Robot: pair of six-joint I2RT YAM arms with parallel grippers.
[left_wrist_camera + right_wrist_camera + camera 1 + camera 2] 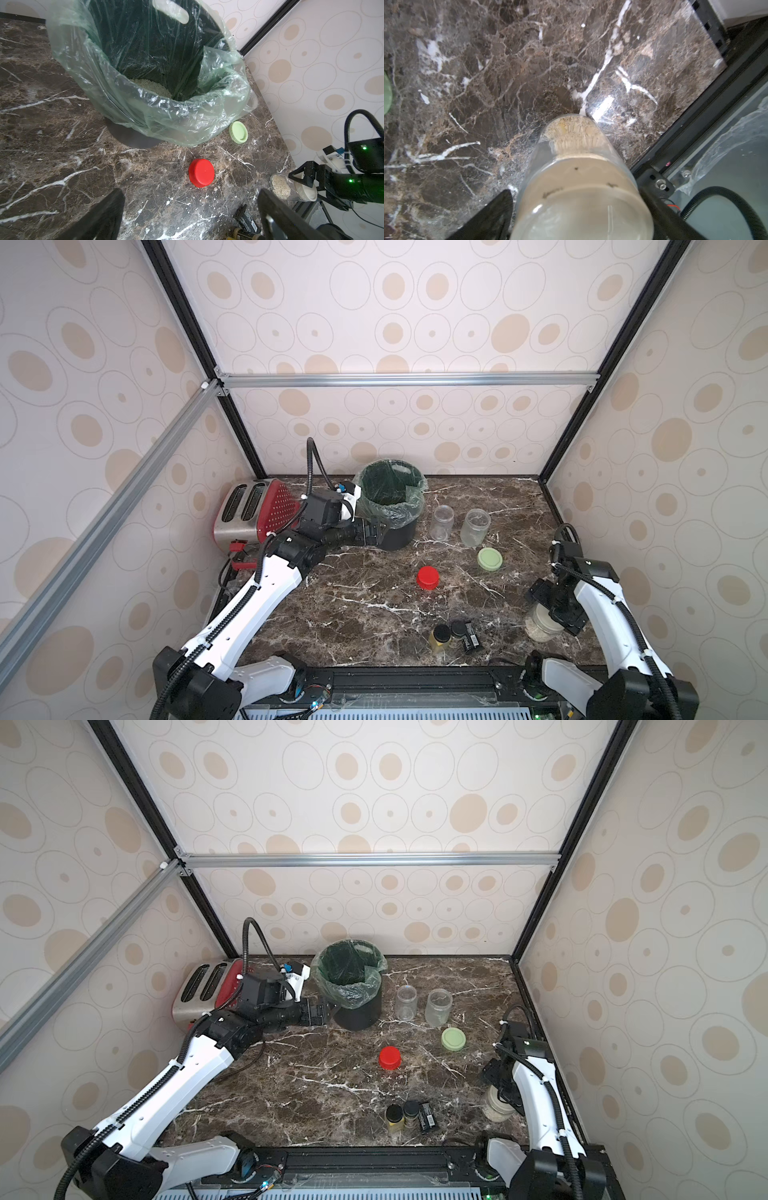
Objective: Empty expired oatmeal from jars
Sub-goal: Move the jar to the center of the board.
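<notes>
Oatmeal jar [540, 632] partly behind right hand [555, 614] in both top views

On the worktop [353, 614], the bin [399, 537] is set at the rear centre, with the toaster [249, 506] to its left and two open jars [441, 522] [475, 527] to its right. Two loose lids [490, 558] [428, 577] are laid in front of the jars. Two small bottles [441, 637] [458, 632] are placed at the front edge. The lidded jar [540, 626] is stood at the front right. Oatmeal [152, 87] is contained in it and in the bin.
</notes>
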